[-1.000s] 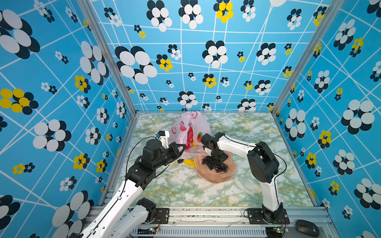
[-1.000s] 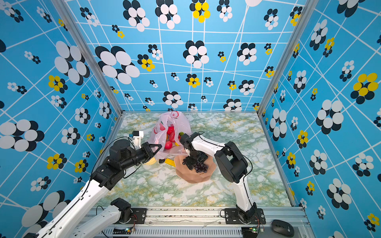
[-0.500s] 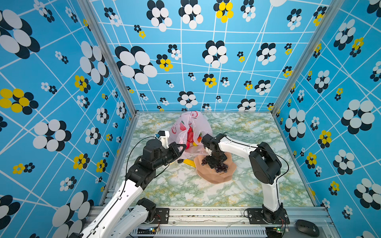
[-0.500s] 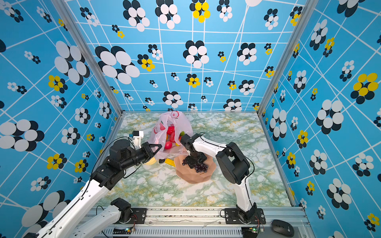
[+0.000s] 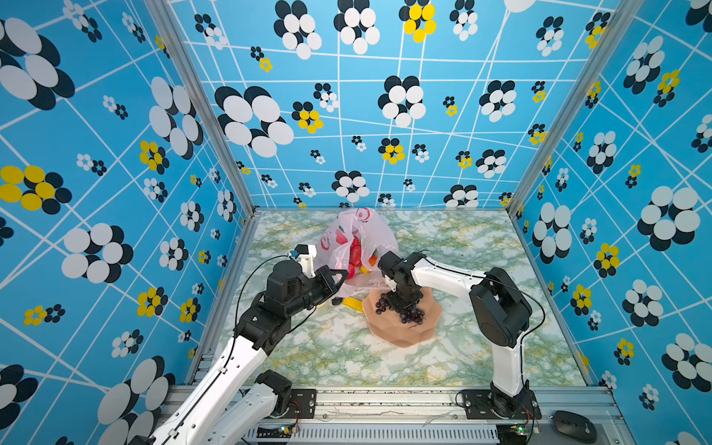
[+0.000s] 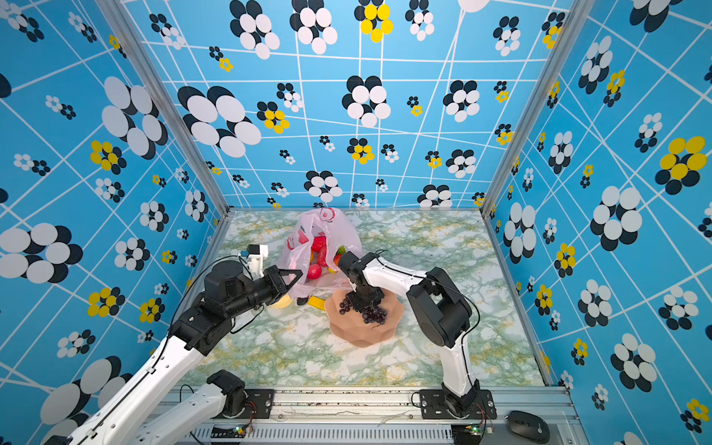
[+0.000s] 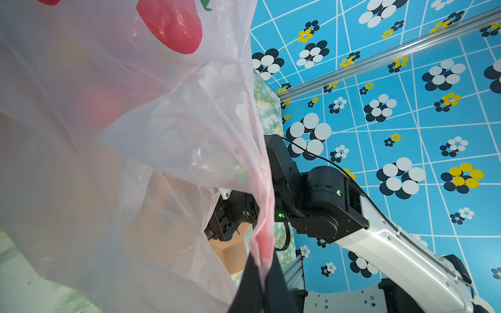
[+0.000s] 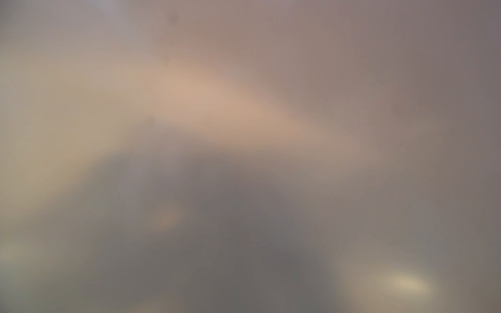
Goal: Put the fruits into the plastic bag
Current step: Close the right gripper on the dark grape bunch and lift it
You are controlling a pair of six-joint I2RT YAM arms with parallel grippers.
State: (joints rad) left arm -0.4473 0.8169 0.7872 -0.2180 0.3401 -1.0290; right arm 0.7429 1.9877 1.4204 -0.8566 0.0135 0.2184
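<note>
The pale-pink plastic bag [image 5: 362,231] [image 6: 327,231] stands at the back middle of the table with its mouth held up. Red fruits [image 5: 354,252] [image 6: 319,246] and yellow-orange ones show through it. My left gripper [image 5: 345,273] [image 6: 298,274] [image 7: 261,273] is shut on the plastic bag's [image 7: 135,135] edge. The dark purple grape bunch [image 5: 412,316] [image 6: 373,316] lies in the salmon-pink bowl [image 5: 404,339] [image 6: 366,339]. My right gripper [image 5: 402,304] [image 6: 366,302] points straight down onto the grapes, its fingertips hidden among them. The right wrist view is a blur.
A flat yellow piece [image 5: 352,303] [image 6: 316,302] lies on the marble table between the bag and the bowl. A pale yellow disc [image 6: 281,302] sits under my left gripper. Patterned blue walls close in three sides. The right arm [image 7: 325,200] reaches in from the right, over the bowl.
My right gripper stays down on the grape bunch and its jaws have drawn in. The left gripper keeps its hold on the bag's edge and has not moved.
</note>
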